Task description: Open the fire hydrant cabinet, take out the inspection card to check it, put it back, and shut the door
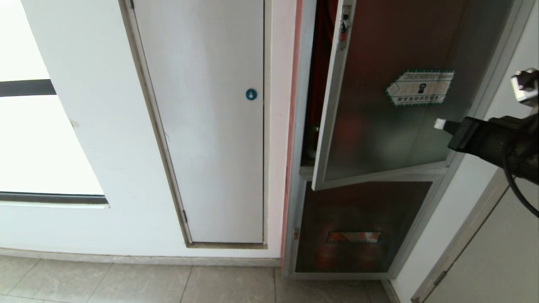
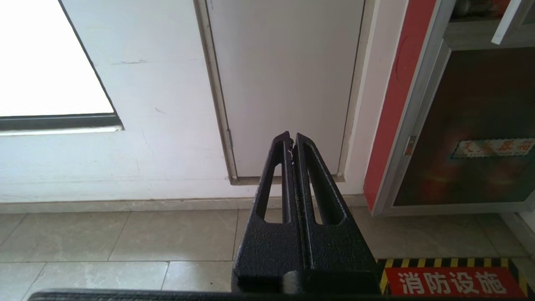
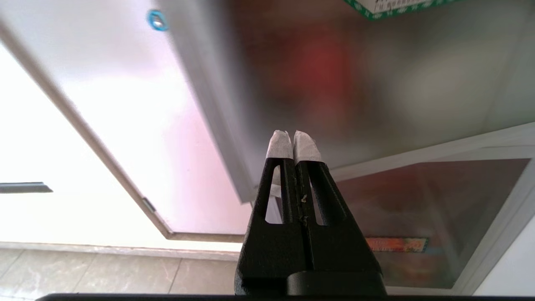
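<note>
The fire hydrant cabinet (image 1: pixel 294 168) has a silver frame, and a strip of its red interior (image 1: pixel 322 63) shows in the gap. Its door (image 1: pixel 379 126), dark glass with a green-bordered sticker (image 1: pixel 421 87) and a small red latch (image 1: pixel 343 29), stands ajar, swung out at its left edge. My right gripper (image 1: pixel 440 124) reaches in from the right in front of the glass, below the sticker. Its white-taped fingertips (image 3: pixel 279 144) are shut with nothing between them, facing the door (image 3: pixel 376 83). My left gripper (image 2: pixel 291 142) is shut and empty, held back from the wall. The inspection card is hidden.
A white panel with a blue round lock (image 1: pixel 251 94) sits in the wall left of the cabinet. Below the door is a smaller dark glass pane (image 1: pixel 358 227). Grey floor tiles (image 1: pixel 126 282) run along the wall, with a red and yellow floor marking (image 2: pixel 447 282) before the cabinet.
</note>
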